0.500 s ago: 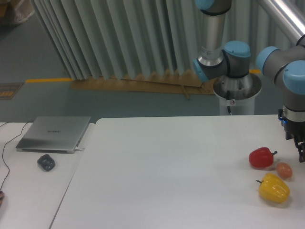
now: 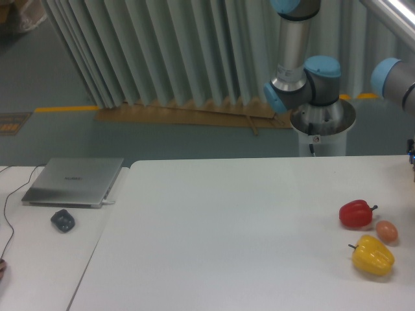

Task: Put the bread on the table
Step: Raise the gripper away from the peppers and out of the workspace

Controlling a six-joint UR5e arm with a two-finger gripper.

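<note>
Camera view: no bread can be made out anywhere. Nothing pale tan and lumpy is seen on the table, so where the bread is cannot be told. Neither its long axis nor its look can be described, nor which way it lies from the pincer.

Near the table's right edge a red pepper, a smooth brown egg and a yellow pepper are grouped closely. The egg sits just beside both peppers and is not to be taken for the bread.

The pincer is cut off by the right edge of the picture. Only the arm and a dark sliver of its wrist are shown there, above the peppers. How far the pincer is open, and whether anything is held in it, cannot be told. If the bread is carried, it is judged to be out of sight on that side.

Well apart to the left, a closed laptop and a dark mouse are seen on the narrower side table.
</note>
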